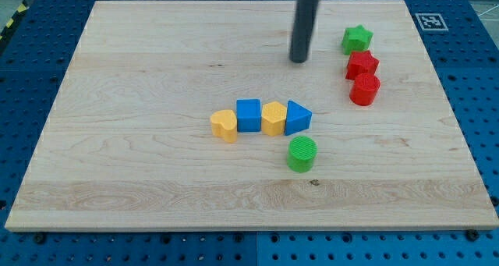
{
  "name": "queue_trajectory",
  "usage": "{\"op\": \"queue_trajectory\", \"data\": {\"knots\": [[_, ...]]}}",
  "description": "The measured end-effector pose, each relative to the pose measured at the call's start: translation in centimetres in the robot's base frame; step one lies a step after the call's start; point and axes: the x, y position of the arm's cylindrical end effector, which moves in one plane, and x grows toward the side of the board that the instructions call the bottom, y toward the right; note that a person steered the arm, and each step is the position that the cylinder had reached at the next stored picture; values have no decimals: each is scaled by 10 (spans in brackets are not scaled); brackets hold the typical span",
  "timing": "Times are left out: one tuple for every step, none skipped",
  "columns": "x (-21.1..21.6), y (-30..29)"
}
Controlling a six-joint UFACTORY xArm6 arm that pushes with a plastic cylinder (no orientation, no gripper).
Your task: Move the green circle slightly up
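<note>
The green circle (302, 154) lies on the wooden board (140, 79), a little right of the middle and toward the view's bottom. It sits just below the blue triangle (297, 117). My tip (299, 61) is well above the green circle, toward the view's top, and touches no block. The rod runs up out of the view's top edge.
A row lies mid-board: yellow heart (224, 125), blue square (249, 115), yellow hexagon (274, 118), then the blue triangle. At the upper right stand a green star (357, 39), a red star-like block (362, 65) and a red cylinder (364, 89).
</note>
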Motion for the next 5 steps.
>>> {"op": "queue_trajectory", "data": {"knots": [[17,-64],[48,-119],[91,-168],[180,-190],[266,-186]]}}
